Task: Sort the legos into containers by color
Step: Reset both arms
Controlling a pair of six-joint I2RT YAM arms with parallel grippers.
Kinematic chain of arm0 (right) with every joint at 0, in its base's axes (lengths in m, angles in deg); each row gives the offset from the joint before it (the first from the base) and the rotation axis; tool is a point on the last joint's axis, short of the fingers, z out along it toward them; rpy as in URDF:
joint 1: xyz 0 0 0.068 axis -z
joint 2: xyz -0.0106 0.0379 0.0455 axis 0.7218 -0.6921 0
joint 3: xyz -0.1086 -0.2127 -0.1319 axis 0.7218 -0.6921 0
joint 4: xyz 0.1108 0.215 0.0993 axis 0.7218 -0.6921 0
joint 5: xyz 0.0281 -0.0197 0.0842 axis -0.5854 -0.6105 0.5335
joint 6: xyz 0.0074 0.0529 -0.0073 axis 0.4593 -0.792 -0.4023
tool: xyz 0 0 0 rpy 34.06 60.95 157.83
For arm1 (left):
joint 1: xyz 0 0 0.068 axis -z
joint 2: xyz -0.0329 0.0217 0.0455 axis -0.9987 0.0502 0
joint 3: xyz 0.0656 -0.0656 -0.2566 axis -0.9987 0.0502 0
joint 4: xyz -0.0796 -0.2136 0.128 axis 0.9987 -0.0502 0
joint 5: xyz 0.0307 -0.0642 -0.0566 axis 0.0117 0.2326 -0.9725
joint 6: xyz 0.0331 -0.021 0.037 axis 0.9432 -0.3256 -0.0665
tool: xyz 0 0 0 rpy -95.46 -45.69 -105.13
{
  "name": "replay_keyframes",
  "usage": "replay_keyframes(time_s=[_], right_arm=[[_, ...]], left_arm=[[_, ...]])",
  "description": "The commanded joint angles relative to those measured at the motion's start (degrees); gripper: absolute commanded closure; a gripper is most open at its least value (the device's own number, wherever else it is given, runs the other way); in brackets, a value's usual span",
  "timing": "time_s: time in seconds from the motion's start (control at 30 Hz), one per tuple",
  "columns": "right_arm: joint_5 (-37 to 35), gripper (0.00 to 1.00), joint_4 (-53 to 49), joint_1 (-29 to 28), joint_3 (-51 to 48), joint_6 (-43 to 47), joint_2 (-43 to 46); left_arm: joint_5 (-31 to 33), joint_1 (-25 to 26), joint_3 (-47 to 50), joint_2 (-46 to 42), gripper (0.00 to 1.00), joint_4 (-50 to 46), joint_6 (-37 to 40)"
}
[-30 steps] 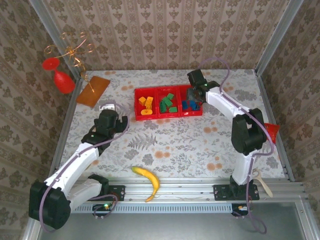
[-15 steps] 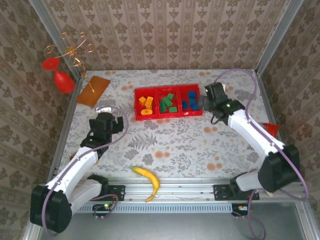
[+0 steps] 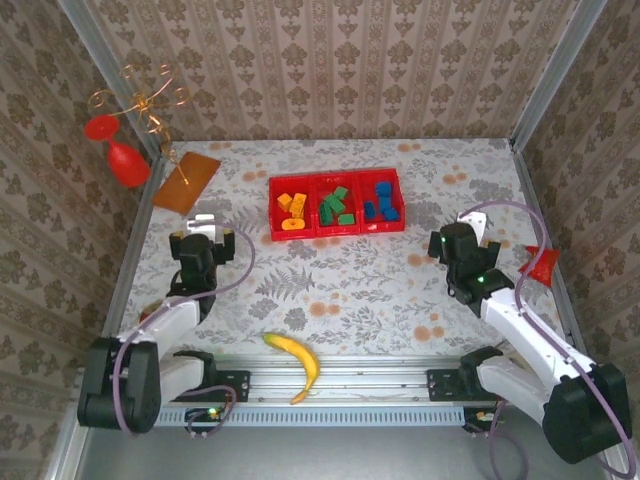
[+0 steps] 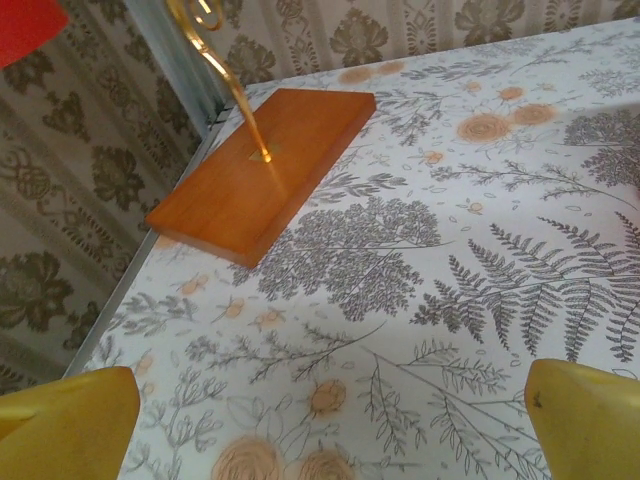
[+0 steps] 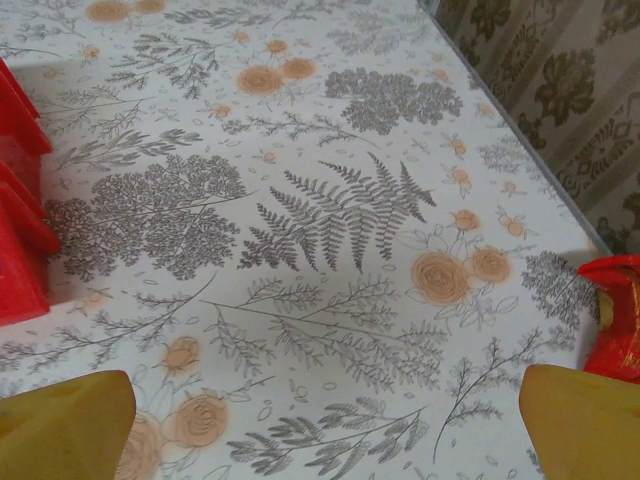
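Right end effector (image 3: 446,240) sits right of tray (image 3: 330,236).

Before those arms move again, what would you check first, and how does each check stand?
1. Orange legos in the tray's left compartment: ok.
2. Green legos in the middle compartment: ok.
3. Blue legos in the right compartment: ok.
4. Left jaws wide open, nothing between them: ok.
5. Right jaws wide open, nothing between them: ok.
6. Banana lies apart from both jaws: ok.
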Motion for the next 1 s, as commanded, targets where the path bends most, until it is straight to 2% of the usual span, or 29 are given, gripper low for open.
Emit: replay_keyframes(time_s=[0.0,0.2,0.4,0.47,0.53,0.63,0.97], right_arm=[[-2.6,0.0,8.9,0.8,-2.1,4.5,0.5],[0.1,0.0,19.7,2.2,-7.7,8.3,-0.8],[7.7,0.0,28.1,6.5,-11.7,8.1,-0.4],[10.7,0.0,31.1,8.2,-12.8,7.8,-1.1],[13.0,0.0,34.5,9.5,-14.0,7.8,-2.3],[16.5,0.0,38.9,11.4,-15.0,8.0,-4.6],[27.0,0.0,54.9,15.5,-13.7,8.0,-17.6]], left_arm=[[-3.1,-0.8,0.9,4.3,0.0,12.8,4.2],[-7.4,-2.3,1.7,12.1,0.0,20.8,2.4],[-12.1,-4.1,3.2,19.5,0.0,29.3,1.7],[-16.1,-5.8,1.7,21.1,0.0,28.3,1.3],[-20.4,-7.7,-1.6,20.1,0.0,20.4,-0.1],[-24.2,-10.8,-3.3,20.5,0.0,17.8,-2.7],[-24.3,-10.9,-3.1,20.5,0.0,18.2,-2.6]])
